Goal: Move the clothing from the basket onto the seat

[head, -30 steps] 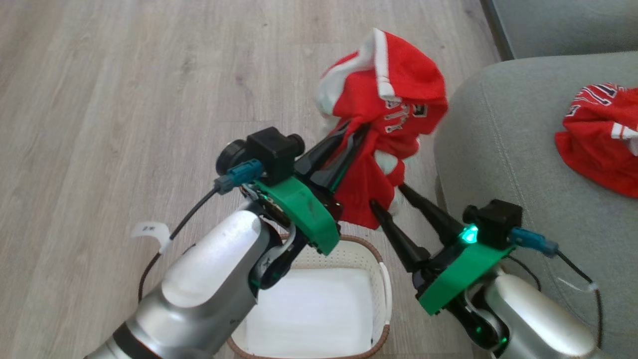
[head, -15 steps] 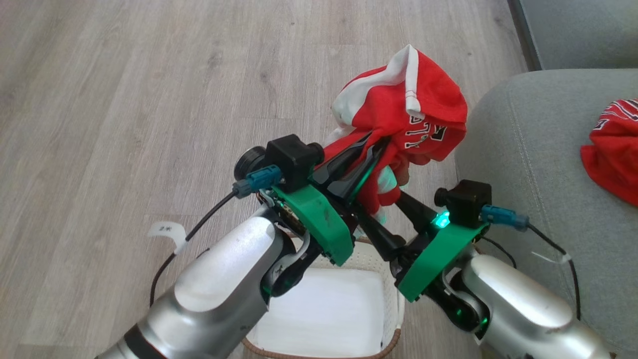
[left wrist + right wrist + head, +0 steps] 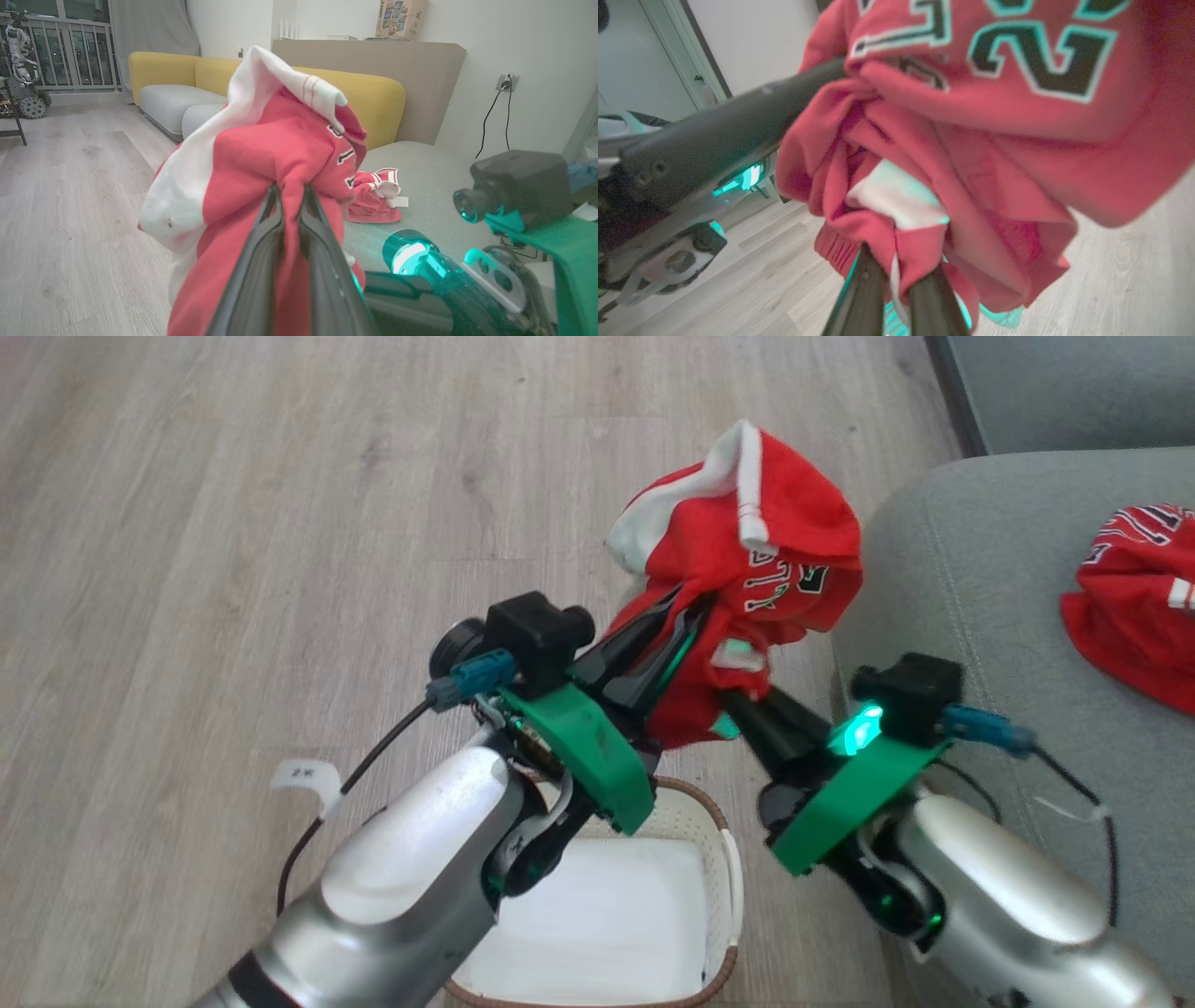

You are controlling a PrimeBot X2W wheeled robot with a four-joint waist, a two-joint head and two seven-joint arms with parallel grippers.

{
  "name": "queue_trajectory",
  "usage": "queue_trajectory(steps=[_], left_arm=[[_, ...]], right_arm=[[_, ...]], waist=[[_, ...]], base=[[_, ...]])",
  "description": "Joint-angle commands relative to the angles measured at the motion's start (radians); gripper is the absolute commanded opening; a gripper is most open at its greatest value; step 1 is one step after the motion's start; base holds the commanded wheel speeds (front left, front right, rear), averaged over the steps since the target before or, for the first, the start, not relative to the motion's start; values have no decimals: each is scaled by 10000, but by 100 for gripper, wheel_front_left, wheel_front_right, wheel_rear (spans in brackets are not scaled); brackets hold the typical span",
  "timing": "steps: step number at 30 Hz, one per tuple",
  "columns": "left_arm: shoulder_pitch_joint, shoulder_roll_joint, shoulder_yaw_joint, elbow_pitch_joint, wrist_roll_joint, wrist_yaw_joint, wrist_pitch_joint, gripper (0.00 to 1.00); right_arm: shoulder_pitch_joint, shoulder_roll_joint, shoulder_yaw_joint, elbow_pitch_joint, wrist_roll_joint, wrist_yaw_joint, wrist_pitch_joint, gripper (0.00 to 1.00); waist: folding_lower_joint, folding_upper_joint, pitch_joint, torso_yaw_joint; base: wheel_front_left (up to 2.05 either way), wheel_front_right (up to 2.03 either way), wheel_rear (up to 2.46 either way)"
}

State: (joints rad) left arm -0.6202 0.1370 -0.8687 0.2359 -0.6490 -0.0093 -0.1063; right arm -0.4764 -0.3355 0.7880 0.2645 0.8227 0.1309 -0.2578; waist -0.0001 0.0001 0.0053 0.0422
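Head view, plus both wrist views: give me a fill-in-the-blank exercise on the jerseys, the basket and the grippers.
1. The left gripper and the right gripper are both shut on one raised ____ jersey.
2. The second jersey lies on the sofa ____.
3. The laundry basket stands on the ____ floor.
Missing words: red; cushion; wooden.
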Motion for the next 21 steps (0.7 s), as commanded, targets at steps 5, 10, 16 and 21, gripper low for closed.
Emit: queue_trajectory(steps=[5,10,16,21], left_arm=[[-70,267,393,-246,-115,161,-106,31],[10,298,350,-377,-98,244,-108,100],[111,318,284,-589,-67,364,-155,100],[176,361,266,-679,-64,412,-218,100]], right_arm=[[551,-345,-941,-731,-538,-2,-40,0],[929,-561,-1597,-1013,-979,-2,-40,0],[1351,-855,-2895,-1623,-1853,-2,-40,0],[1425,-1084,-3652,-2213,-2268,-2,-40,0]], waist=[[1,-1,-7,-271],[1,-1,-12,-472],[1,-1,14,-912],[1,-1,101,-1465]], base=[[0,0,0],[0,0,0],[0,0,0],[0,0,0]])
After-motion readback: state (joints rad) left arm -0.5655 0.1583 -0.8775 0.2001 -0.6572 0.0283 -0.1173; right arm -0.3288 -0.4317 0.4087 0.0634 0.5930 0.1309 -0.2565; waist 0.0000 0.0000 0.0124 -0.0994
